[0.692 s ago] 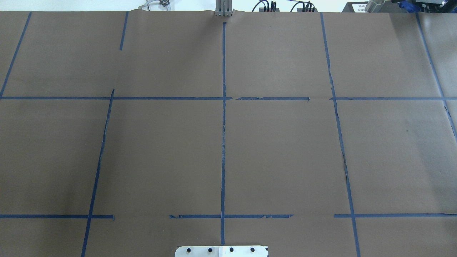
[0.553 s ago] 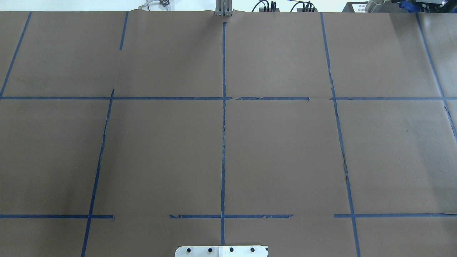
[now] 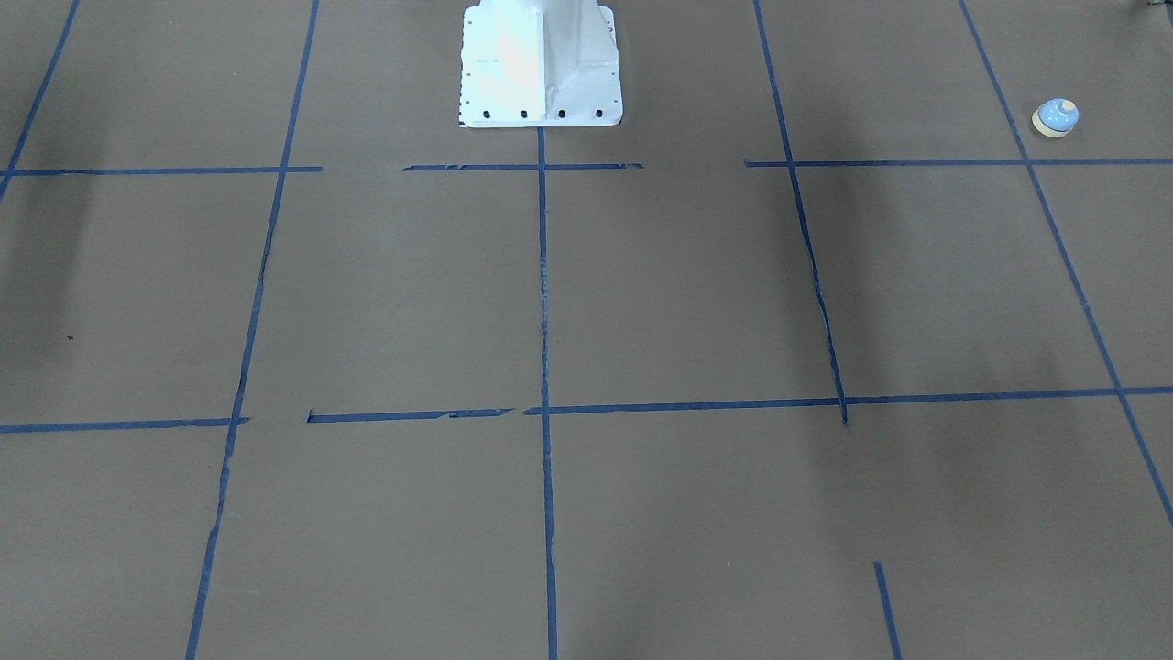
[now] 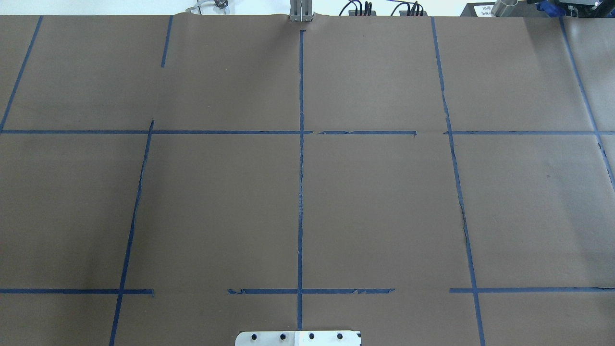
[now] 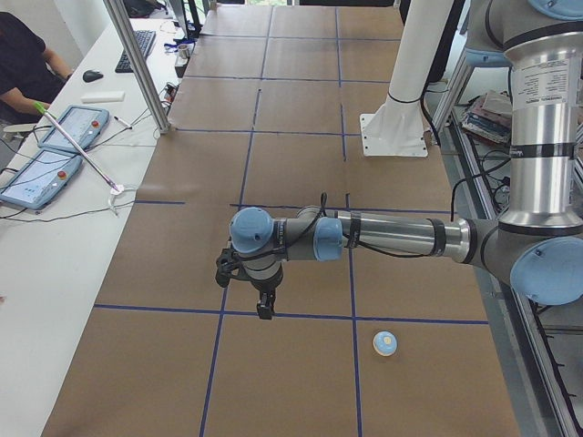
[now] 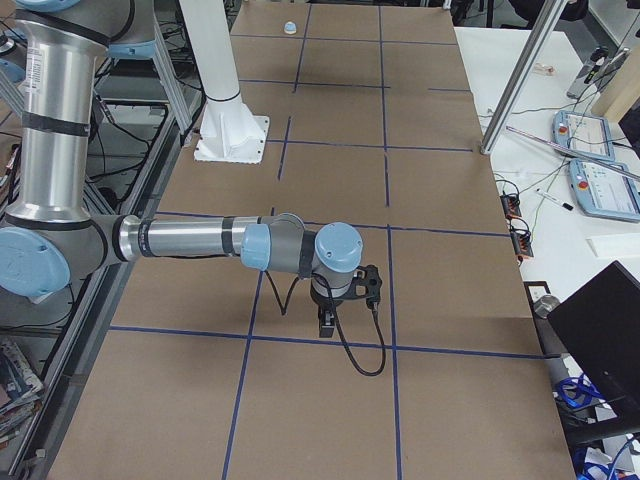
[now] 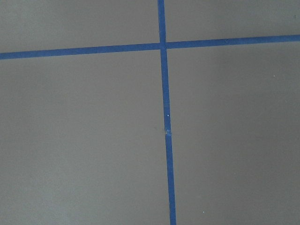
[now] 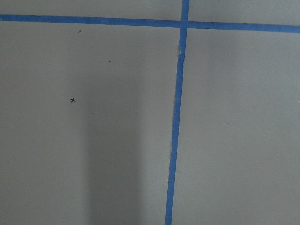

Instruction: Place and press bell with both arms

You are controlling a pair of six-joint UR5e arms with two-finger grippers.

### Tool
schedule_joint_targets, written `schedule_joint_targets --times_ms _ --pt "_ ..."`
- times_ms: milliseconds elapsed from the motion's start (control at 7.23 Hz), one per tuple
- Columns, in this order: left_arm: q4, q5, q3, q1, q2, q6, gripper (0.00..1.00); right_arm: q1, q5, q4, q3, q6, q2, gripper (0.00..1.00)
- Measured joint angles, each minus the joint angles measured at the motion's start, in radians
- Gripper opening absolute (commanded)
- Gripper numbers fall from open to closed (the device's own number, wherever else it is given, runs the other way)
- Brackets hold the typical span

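Plainly the bell [image 5: 385,342] is the left gripper's [image 5: 264,308] to fetch: it stands upright on the table [image 5: 137,382], near that gripper but apart from it, lying back toward the robot's side and further out toward the table's left end. Being round, it favours no grasp direction; the right gripper [image 6: 327,322] hangs well apart, and whether either gripper is open or closed cannot be told.

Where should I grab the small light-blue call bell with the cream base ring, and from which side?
Come straight down and close low on the cream base ring of the bell, likely with the left gripper, which hangs nearer. It stands upright on the brown table; being round, any finger angle suits. Keep off the cream button on top.
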State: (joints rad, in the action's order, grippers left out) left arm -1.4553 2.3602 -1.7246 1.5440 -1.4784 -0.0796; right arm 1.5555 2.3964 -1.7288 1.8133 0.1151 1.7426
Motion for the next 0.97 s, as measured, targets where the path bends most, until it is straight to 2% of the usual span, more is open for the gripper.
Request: schedule_joint_targets --times_ms 969 --pt "-0.003 -0.002 -0.039 0.0 0.007 0.003 1.0 -0.001 0.001 0.0 0.001 -0.002 -0.001 1.0"
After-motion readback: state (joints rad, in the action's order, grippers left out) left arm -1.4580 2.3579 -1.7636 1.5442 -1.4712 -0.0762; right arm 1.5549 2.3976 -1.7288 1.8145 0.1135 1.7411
